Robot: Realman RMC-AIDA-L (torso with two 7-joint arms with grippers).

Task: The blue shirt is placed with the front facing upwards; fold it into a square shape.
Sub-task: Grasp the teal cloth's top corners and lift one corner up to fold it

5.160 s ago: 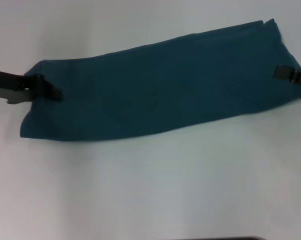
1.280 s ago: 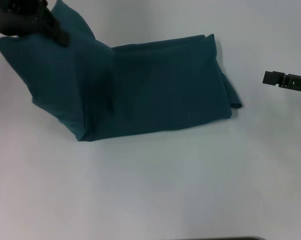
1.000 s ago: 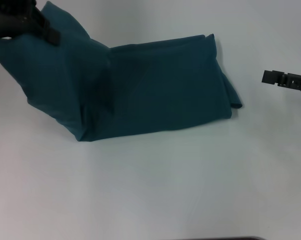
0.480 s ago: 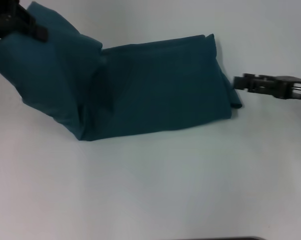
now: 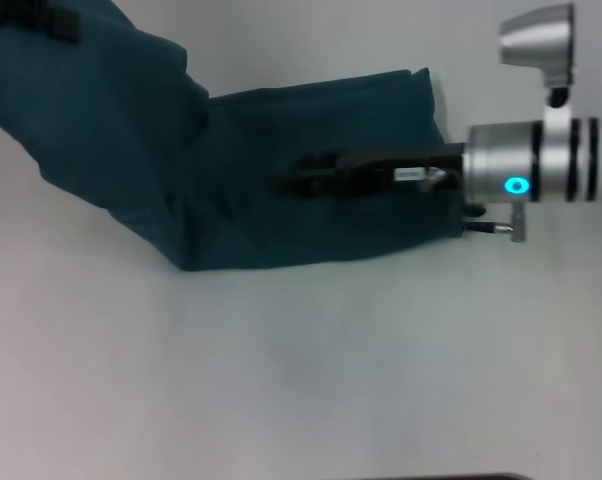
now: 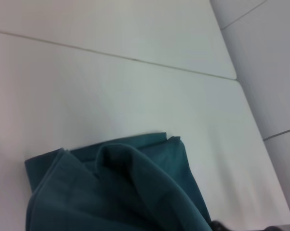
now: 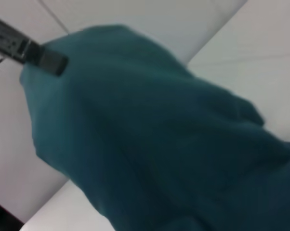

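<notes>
The blue shirt (image 5: 311, 190), folded into a long band, lies across the far half of the white table (image 5: 311, 380), its left end lifted high. The left gripper (image 5: 53, 18) pinches that raised end at the far left. The right gripper (image 5: 291, 186) reaches over the shirt's middle; whether its fingers are spread or pressed together cannot be told.

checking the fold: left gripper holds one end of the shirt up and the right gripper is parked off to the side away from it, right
Not quite. The left gripper does hold one end of the shirt up, but the right gripper is not parked aside: the head view shows it reaching over the middle of the shirt's flat part.
</notes>
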